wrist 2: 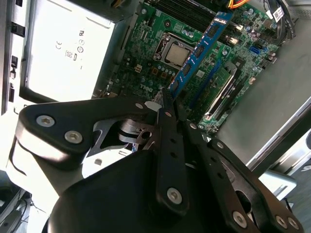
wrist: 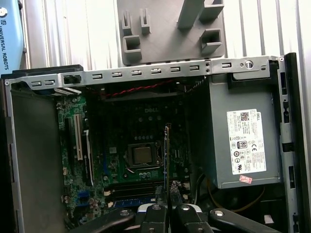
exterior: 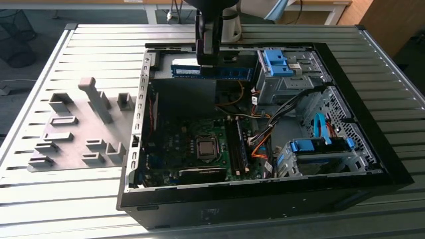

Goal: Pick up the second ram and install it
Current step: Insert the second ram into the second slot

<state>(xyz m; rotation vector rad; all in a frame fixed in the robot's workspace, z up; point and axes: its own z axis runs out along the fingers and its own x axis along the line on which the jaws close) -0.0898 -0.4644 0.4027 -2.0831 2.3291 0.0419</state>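
Overhead, the gripper pinches the second ram above the motherboard, beside the power supply.

Black metal linkage gripper: flat matte bars, rounded ends, paired links on each side. Silver round-head screws at link pivots. Bare grey metal plate between links, just behind fingertips. Light-blue plastic arm cover farther back, printed lettering along it.

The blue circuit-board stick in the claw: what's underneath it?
A green motherboard with a square silver processor and black memory slots. The black gripper covers the gripped middle of the long blue circuit-board stick.
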